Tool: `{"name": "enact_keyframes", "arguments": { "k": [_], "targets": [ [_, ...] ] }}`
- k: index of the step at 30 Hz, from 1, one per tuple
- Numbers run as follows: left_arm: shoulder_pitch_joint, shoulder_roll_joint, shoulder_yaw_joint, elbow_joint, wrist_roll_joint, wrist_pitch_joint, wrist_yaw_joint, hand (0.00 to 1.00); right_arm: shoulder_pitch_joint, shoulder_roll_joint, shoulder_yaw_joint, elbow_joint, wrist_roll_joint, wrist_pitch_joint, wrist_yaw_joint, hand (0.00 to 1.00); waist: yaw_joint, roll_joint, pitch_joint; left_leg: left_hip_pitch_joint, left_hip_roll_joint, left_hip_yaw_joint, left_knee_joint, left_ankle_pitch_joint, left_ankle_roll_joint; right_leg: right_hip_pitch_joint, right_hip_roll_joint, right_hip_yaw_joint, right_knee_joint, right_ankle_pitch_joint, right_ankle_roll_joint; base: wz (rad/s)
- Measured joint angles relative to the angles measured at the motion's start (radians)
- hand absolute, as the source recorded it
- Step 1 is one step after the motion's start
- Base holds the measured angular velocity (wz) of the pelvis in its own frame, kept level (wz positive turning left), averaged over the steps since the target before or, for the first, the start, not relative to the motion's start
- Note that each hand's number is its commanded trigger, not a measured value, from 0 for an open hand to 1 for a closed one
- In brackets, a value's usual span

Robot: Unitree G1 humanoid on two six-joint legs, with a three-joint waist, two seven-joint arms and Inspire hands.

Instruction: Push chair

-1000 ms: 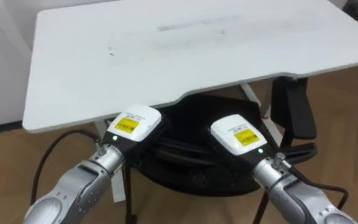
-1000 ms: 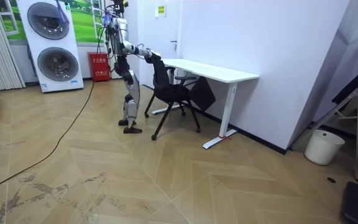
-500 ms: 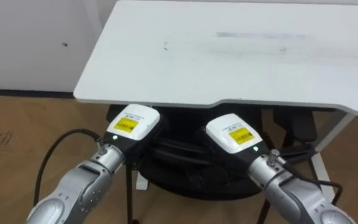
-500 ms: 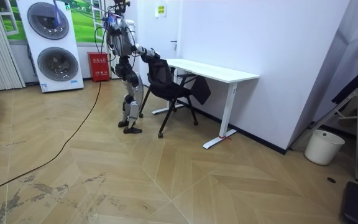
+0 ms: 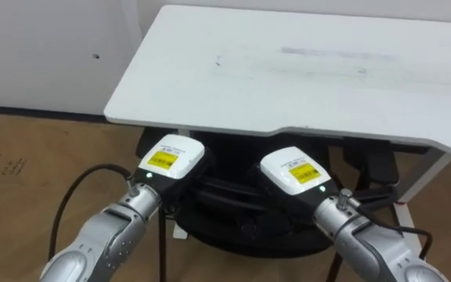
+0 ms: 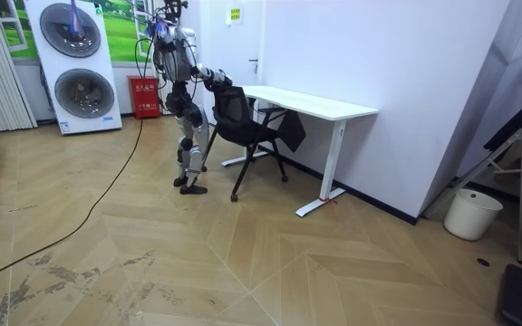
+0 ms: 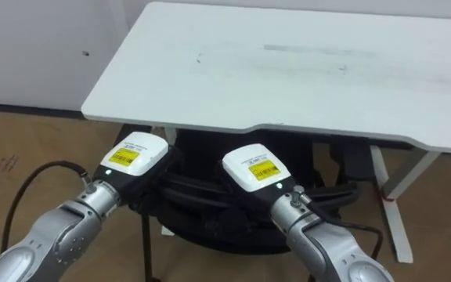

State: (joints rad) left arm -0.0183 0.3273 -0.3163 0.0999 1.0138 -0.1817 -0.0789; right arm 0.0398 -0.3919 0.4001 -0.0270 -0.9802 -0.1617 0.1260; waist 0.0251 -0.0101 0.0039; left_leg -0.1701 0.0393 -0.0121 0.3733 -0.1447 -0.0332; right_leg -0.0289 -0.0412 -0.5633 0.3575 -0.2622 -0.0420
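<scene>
White worktop: one | black chair: one, seat partly beneath the worktop's front edge, backrest toward the robot | push judged done, letting go of the chair next | left hand, right hand: two, set on backrest top; fingers hidden, grip cannot be told

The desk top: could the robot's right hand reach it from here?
Probably yes: the right hand is at the chair back just below the near edge of the desk top, and nothing lies between them.
</scene>
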Motion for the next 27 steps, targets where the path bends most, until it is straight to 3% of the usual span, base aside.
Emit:
{"name": "enact_keyframes", "arguments": {
  "k": [1, 2, 7, 12, 20, 24, 27],
  "targets": [
    [0.002, 0.0, 0.0, 0.0, 0.0, 0.001, 0.0, 0.73, 0.0, 0.0, 0.0, -0.001, 0.0, 0.001, 0.002, 0.71, -0.003, 0.0, 0.0001, 0.007, -0.002, 0.0, -0.019, 0.009, 0.001, 0.0, 0.0, 0.008, -0.003, 0.003, 0.005, 0.0],
    [0.005, 0.0, -0.001, 0.0, -0.001, 0.002, 0.001, 0.0, 0.0, 0.0, 0.001, -0.005, -0.001, 0.003, 0.009, 0.03, -0.01, 0.001, -0.0003, 0.02, -0.011, 0.0, -0.049, 0.026, 0.002, 0.0, -0.001, 0.016, -0.013, 0.008, 0.008, 0.0],
    [0.015, -0.005, -0.001, 0.0, -0.001, 0.019, 0.002, 0.0, 0.0, 0.004, 0.003, -0.018, 0.0, 0.013, 0.036, 0.0, -0.016, 0.007, -0.0036, 0.046, -0.019, 0.0, -0.106, 0.053, 0.004, 0.0, -0.007, 0.029, -0.018, 0.01, 0.011, 0.0],
    [0.014, -0.006, 0.005, -0.022, -0.002, 0.065, -0.003, 0.0, -0.001, 0.005, -0.018, -0.065, 0.122, 0.062, 0.071, 0.0, -0.016, 0.025, -0.0191, 0.066, -0.023, 0.012, -0.137, 0.06, 0.006, 0.004, -0.005, 0.04, -0.038, 0.016, 0.007, -0.06],
    [0.013, -0.006, 0.018, -0.062, -0.019, 0.103, -0.019, 0.0, -0.008, 0.035, -0.062, -0.108, 0.257, 0.102, 0.072, 0.0, -0.017, 0.023, -0.0131, 0.086, -0.033, 0.011, -0.151, 0.062, 0.014, 0.029, 0.001, 0.044, -0.067, 0.021, 0.001, 0.01],
    [0.012, -0.01, 0.027, -0.099, -0.022, 0.116, -0.019, 0.0, -0.01, 0.048, -0.082, -0.108, 0.27, 0.112, 0.072, 0.0, -0.016, 0.018, -0.0018, 0.086, -0.036, 0.014, -0.153, 0.059, 0.016, 0.036, 0.003, 0.045, -0.084, 0.029, 0.004, 0.0],
    [0.012, -0.012, 0.041, -0.116, -0.041, 0.115, -0.019, 0.0, -0.01, 0.058, -0.107, -0.108, 0.279, 0.112, 0.063, 0.0, -0.011, 0.014, 0.0013, 0.086, -0.038, 0.024, -0.153, 0.057, 0.02, 0.041, 0.004, 0.047, -0.098, 0.036, 0.003, -0.01]
  ]
}}
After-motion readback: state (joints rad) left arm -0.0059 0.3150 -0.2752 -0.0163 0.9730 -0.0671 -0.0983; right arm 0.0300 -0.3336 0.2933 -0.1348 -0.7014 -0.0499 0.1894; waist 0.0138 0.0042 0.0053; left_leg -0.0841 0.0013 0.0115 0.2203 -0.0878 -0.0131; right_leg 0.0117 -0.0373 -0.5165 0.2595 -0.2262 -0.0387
